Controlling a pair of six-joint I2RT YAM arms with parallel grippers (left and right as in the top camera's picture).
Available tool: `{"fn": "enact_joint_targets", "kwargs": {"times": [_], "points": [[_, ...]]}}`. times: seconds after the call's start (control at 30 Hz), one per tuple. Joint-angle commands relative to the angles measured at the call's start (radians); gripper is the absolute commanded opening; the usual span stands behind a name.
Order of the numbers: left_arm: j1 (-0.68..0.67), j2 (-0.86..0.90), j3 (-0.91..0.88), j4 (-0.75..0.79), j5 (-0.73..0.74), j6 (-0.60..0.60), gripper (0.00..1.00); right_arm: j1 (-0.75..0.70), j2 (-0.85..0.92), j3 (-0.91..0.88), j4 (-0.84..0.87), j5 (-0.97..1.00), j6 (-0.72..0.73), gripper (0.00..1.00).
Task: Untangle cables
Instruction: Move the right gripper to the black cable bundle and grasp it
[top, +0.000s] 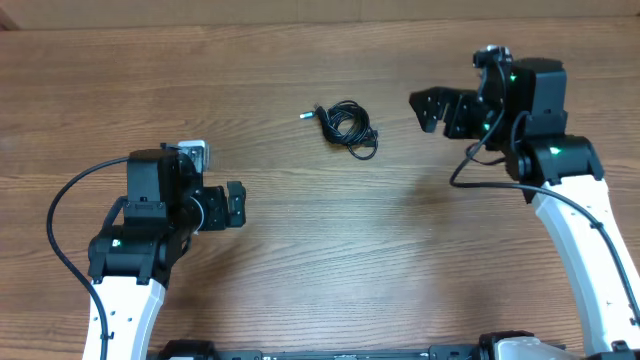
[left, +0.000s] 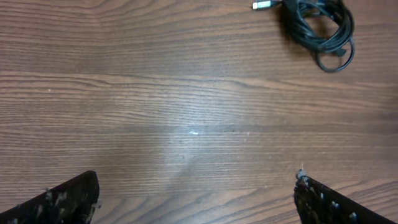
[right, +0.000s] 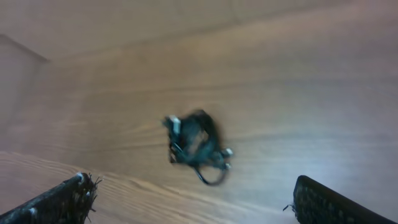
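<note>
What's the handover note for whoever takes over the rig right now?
Left gripper: open, empty, well short of the bundle.
Right gripper: open, empty, beside the bundle on its right, not touching it.
Cables: one small knotted bundle on the table, between the arms; pale plug tip pokes out toward the left arm's side.
Done: nothing visible; the bundle is tangled.
Left: grasp it, pull the cords apart, lay them out separately.
</note>
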Motion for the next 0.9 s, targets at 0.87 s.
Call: {"fn": "enact_joint_targets", "kwargs": {"times": [0.87], "points": [[0.005, 0.008, 0.027, 0.041, 0.042, -0.074, 1.00, 0.342, 0.584, 0.032, 0.322, 0.358, 0.407, 0.74]]}}
